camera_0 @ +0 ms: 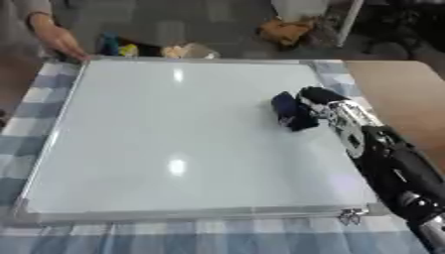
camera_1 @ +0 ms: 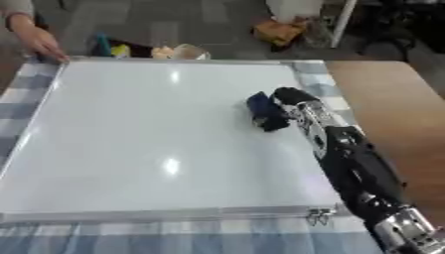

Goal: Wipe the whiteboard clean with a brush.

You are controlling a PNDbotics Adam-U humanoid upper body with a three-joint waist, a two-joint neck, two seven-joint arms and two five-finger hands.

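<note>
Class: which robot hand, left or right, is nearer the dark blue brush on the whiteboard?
Right. The right robot hand holds the brush on the whiteboard; the left robot hand is out of view.

You are looking down from the robot's head through two eyes set side by side, both facing forward and steeply downward at the bench (camera_0: 396, 84). Each sits fairly near, so the whiteboard (camera_0: 174, 134) fills most of the frame. Both share nearly the whole board and the floor beyond; the right eye shows slightly more bench at the right. The far edge is soft, perhaps from blur.
</note>
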